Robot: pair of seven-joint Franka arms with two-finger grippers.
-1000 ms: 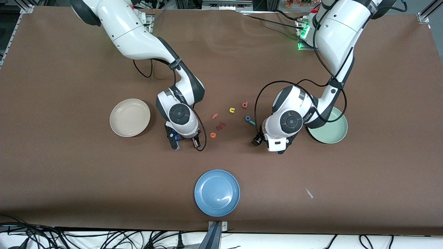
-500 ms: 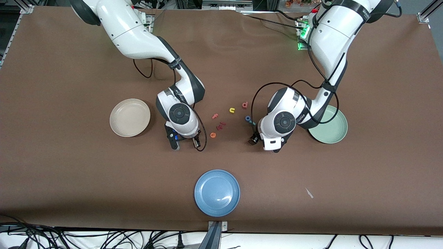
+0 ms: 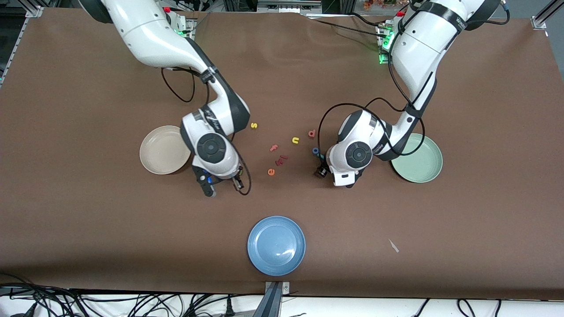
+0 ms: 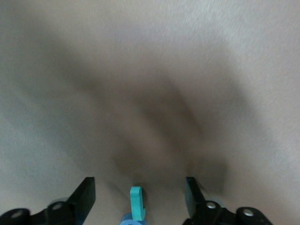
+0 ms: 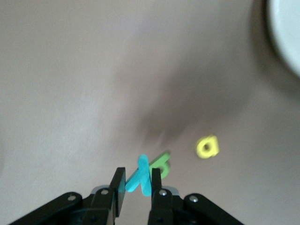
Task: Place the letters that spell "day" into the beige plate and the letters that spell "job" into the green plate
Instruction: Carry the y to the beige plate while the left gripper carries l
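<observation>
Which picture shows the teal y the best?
The right wrist view: the teal y sits big and clear, pinched between the shut fingers of the right gripper, with a green letter just past it. In the front view the arm hides it. The left wrist view does not show it.

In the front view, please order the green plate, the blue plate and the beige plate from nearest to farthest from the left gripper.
From the left gripper:
1. green plate, beside it, at the left arm's end.
2. blue plate, nearer the front camera.
3. beige plate, at the right arm's end.
</observation>
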